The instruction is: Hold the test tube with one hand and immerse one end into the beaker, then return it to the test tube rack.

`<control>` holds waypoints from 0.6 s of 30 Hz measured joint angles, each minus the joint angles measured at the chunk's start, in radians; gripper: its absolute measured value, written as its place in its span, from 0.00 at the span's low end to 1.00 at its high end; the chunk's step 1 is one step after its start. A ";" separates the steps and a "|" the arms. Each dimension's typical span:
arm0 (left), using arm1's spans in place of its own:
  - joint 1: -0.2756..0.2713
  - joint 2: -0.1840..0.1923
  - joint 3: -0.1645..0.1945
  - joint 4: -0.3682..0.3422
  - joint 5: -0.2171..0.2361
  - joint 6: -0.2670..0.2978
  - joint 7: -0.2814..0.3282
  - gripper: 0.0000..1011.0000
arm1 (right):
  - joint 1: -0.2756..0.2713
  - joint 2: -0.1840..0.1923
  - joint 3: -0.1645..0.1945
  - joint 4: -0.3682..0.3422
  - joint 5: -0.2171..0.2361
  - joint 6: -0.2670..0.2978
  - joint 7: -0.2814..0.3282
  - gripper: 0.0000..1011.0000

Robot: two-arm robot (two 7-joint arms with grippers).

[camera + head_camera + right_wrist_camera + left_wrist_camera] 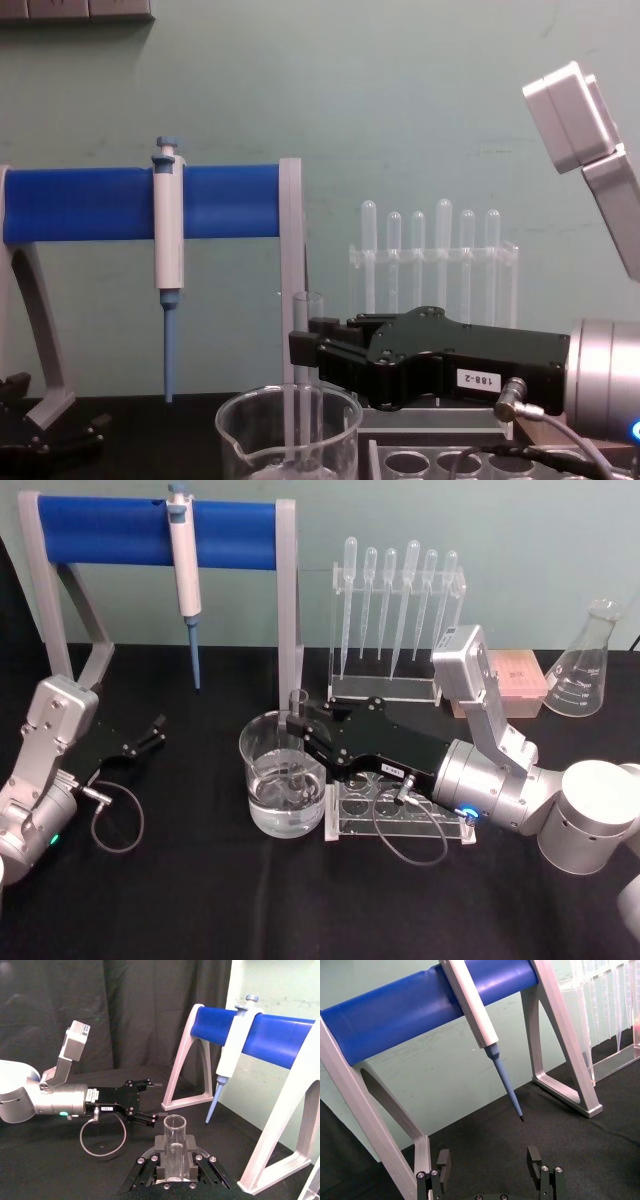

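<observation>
The right gripper (pixel 298 727) pinches the test tube (pixel 297 704) upright, its lower end dipped in the beaker (pixel 262 780); lifted crooked, glass may clip the rim. The left gripper (pixel 153 730) idles spread, left of the beaker.

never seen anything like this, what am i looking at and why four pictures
It is a two-armed robot at a black table. One picture looks down from its head, one looks across from its chest, and one comes from each wrist. The right gripper is shut on a glass test tube, held upright with its lower end inside the beaker of clear liquid. Beside the beaker lies the tube rack. The left gripper rests open at the left. Behind stand a pipette on a blue stand, plastic droppers and a flask.
</observation>
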 joint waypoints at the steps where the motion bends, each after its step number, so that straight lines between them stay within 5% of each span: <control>1: 0.000 0.000 0.000 0.000 0.000 0.000 0.000 0.99 | 0.000 0.000 0.000 0.000 0.000 0.000 0.000 0.24; 18: 0.000 0.000 0.000 0.000 0.000 0.000 0.000 0.99 | 0.000 0.000 0.000 0.000 0.000 0.000 0.000 0.24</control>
